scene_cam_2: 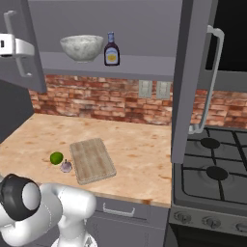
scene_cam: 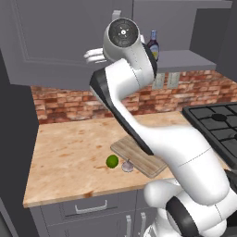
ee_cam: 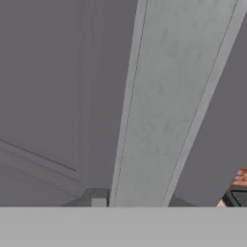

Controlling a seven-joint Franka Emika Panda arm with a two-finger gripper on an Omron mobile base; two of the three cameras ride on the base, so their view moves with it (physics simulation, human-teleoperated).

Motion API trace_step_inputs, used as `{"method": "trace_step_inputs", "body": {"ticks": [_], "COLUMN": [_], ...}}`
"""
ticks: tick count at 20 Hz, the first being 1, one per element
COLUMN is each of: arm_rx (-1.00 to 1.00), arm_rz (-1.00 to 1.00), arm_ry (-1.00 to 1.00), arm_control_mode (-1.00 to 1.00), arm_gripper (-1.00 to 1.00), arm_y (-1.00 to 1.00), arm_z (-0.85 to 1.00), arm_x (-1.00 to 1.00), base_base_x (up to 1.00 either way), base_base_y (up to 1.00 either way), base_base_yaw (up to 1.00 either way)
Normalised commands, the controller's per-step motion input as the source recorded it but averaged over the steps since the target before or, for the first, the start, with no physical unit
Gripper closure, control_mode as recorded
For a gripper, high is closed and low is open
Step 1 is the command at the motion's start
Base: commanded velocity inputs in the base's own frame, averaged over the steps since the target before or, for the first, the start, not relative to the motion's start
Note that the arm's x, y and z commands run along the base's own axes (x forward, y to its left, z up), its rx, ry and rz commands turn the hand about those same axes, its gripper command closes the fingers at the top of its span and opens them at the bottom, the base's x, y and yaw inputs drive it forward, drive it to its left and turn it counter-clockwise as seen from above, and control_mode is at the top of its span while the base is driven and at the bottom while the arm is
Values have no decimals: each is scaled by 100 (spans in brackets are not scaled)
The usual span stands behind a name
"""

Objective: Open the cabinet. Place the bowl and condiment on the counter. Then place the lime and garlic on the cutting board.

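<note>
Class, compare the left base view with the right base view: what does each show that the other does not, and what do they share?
Left base view alone: the arm's long white links crossing the scene, rising to the grey cabinet.

Right base view alone: the bowl on the cabinet shelf beside the condiment, and the right cabinet door swung open with its bar handle.

Both: the condiment, the lime and garlic lying on the counter just beside the cutting board, the brick wall and the stove.
</note>
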Motion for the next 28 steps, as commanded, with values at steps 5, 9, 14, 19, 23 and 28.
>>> {"method": "trace_step_inputs", "body": {"ticks": [5,9,14,19,23,28], "arm_rx": [-3,-3,0,0,0,0], "arm_rz": [0,0,0,0,0,0], "arm_ry": [0,0,0,0,0,0], "arm_control_mode": [-100,-100,-100,-100,-100,-100], "arm_gripper": [100,-100,-100,-100,-100,-100], "arm_y": [48,59,32,5,0,-8], "arm_z": [-33,-30,-17,-7,0,0], "arm_x": [-19,-19,-22,-24,-15,-9], "base_base_x": [0,0,0,0,0,0], "base_base_y": [0,0,0,0,0,0], "base_base_yaw": [0,0,0,0,0,0]}}
